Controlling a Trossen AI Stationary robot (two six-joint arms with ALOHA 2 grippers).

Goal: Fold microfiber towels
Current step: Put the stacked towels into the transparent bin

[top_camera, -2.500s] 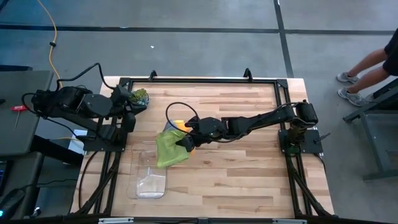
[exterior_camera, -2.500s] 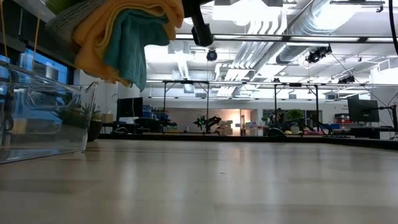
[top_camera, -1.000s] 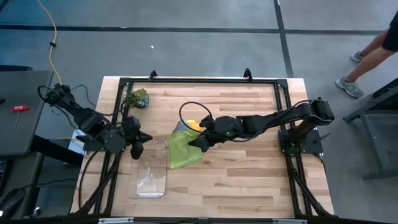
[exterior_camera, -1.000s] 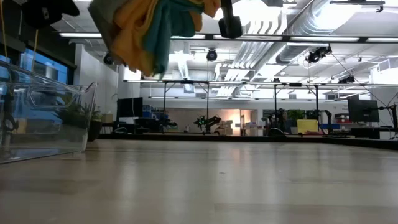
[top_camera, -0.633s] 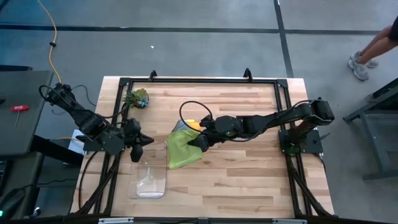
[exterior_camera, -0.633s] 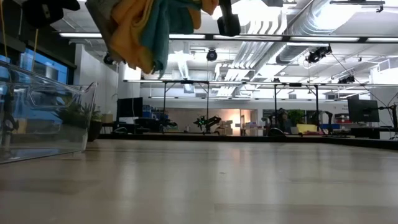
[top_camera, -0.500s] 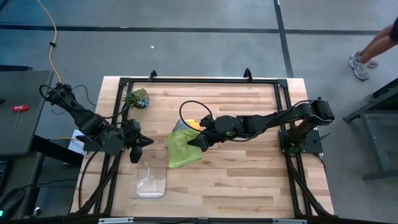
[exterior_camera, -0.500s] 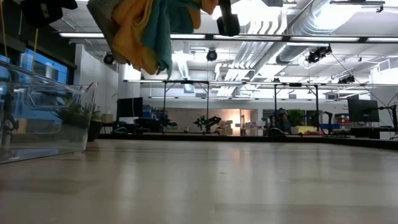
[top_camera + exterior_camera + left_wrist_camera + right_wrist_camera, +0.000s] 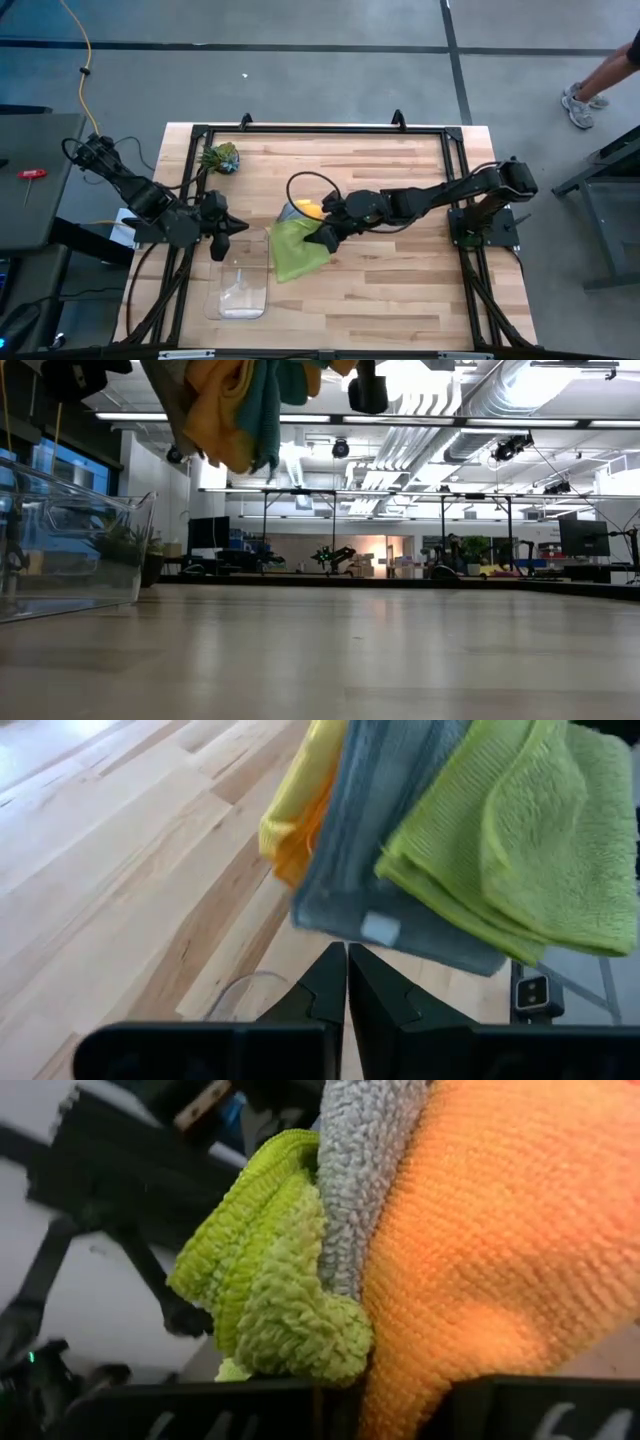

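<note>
A: Where are the microfiber towels (image 9: 298,248) seen?

B: They are held bunched in the air above the table (image 9: 390,280), just beside the clear bin (image 9: 240,285), clamped in the right gripper (image 9: 325,237). Lime, grey, orange and yellow are seen; teal is glimpsed only from the low camera.

A: And the left gripper (image 9: 222,238)?

B: It is closed on nothing, poised at the table's left edge, near the bin.
</note>
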